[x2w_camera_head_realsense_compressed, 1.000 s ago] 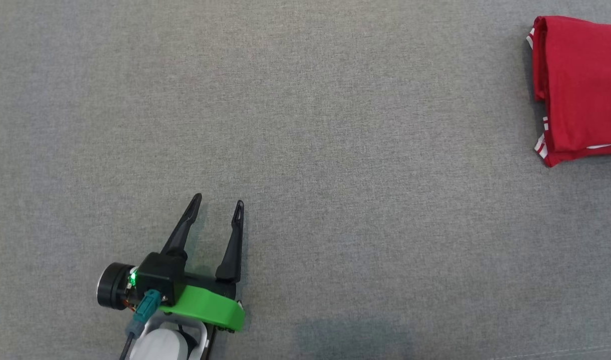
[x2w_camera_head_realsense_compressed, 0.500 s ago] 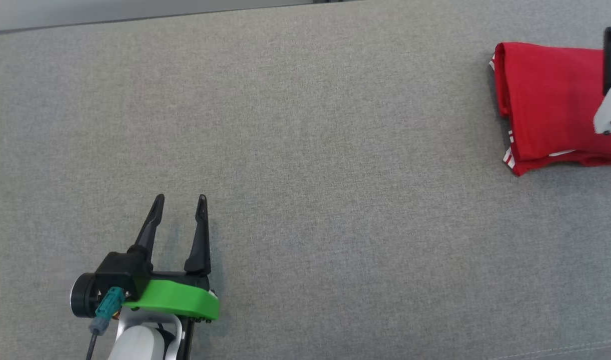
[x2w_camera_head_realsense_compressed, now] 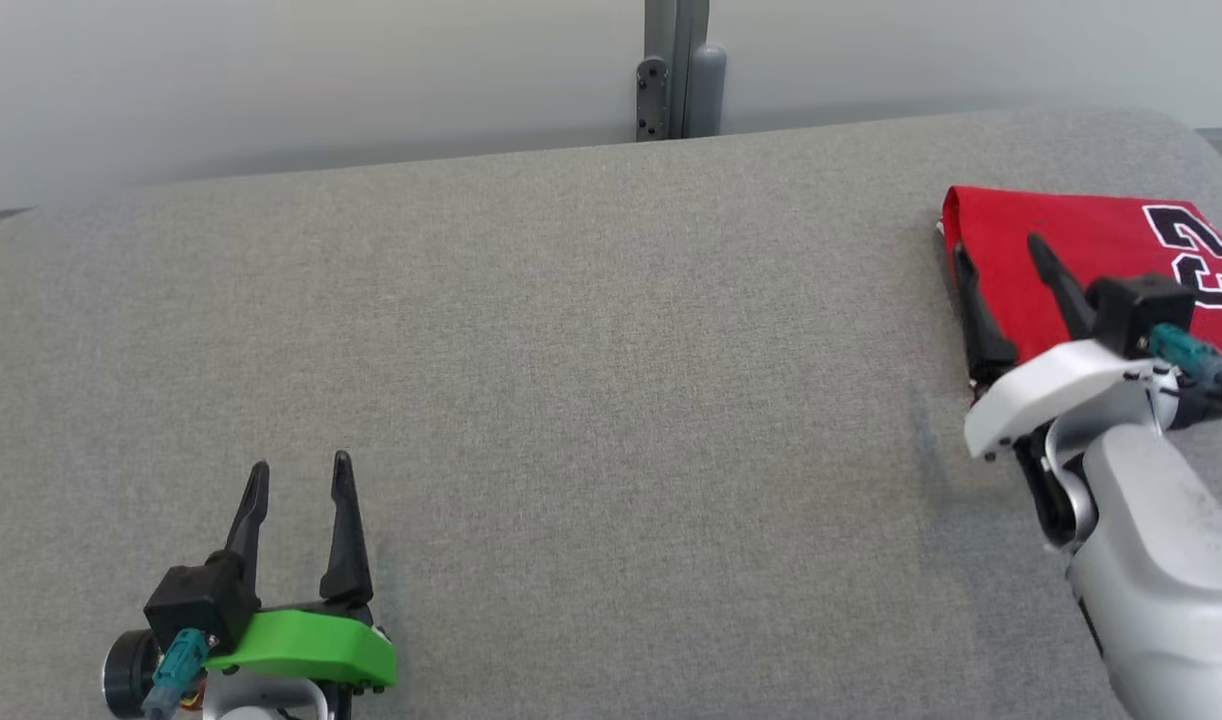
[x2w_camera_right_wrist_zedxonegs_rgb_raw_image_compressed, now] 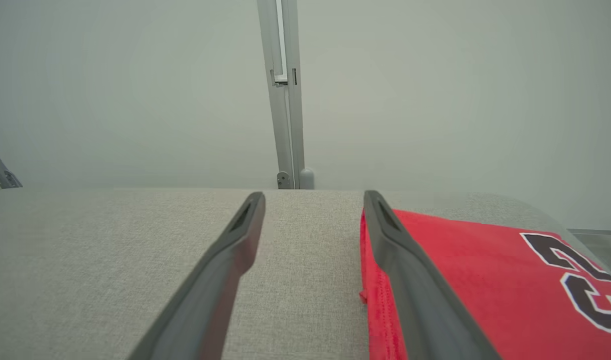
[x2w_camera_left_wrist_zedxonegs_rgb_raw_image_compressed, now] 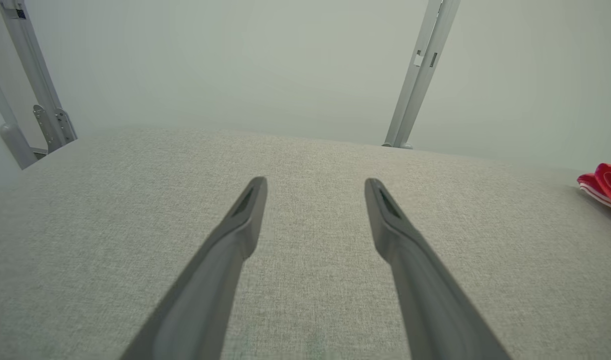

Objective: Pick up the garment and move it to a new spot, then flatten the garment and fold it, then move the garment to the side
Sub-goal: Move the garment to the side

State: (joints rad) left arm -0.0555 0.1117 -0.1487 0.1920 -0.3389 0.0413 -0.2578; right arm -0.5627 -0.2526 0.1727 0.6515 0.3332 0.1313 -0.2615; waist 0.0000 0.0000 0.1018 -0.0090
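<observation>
Red shirt [x2w_camera_head_realsense_compressed: 1101,225] lay folded at table's [x2w_camera_head_realsense_compressed: 571,350] right side; task looked about done. Left gripper [x2w_camera_head_realsense_compressed: 301,463] and right gripper [x2w_camera_head_realsense_compressed: 999,246] both spread, empty.

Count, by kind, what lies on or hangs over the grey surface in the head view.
Red garment: 1
Grippers: 2 (left gripper, right gripper, both open)
Total: 3
</observation>
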